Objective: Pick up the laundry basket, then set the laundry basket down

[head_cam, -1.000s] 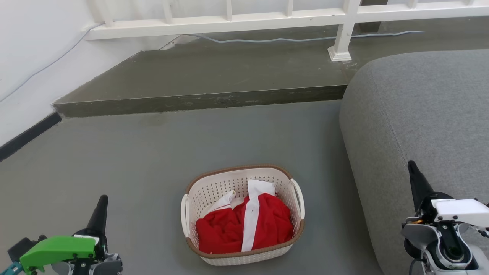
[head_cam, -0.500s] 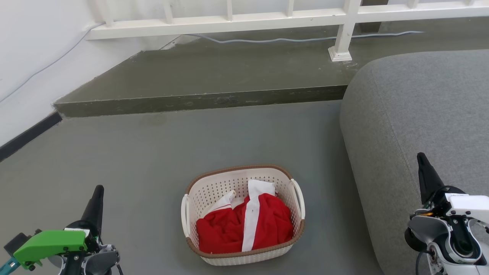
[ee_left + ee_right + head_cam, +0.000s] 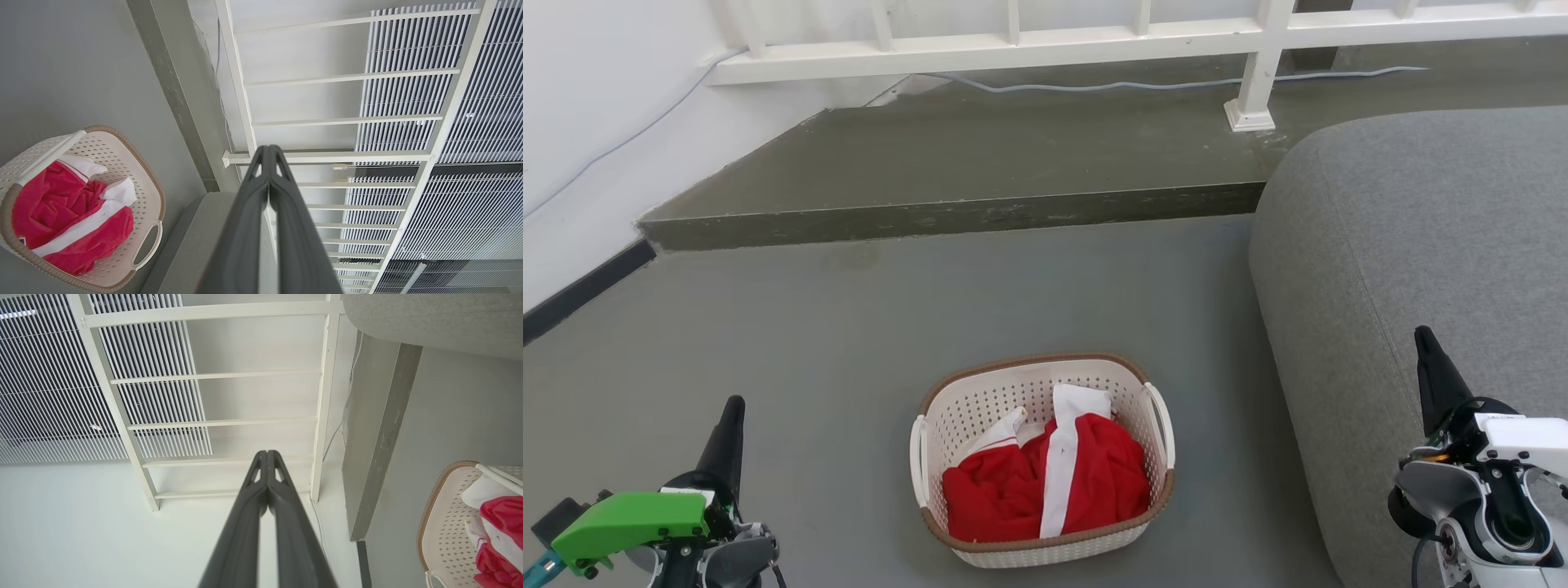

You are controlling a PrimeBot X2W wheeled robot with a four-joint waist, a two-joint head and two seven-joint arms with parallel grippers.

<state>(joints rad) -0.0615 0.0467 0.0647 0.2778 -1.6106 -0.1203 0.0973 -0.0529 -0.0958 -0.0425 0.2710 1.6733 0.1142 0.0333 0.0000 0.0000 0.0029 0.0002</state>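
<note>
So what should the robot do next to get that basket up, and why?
Probably bring both grippers in toward the side handles of the basket. It sits on the floor between them, and the left gripper and right gripper are both shut and apart from it, touching nothing.

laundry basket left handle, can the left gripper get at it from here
Probably yes: bare floor lies between the left gripper and the laundry basket handle; its shut fingers would have to open first.

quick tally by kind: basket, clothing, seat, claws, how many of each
laundry basket: 1
red and white clothing heap: 1
grey cushioned seat: 1
claw: 2, left claw and right claw
total: 5
</note>
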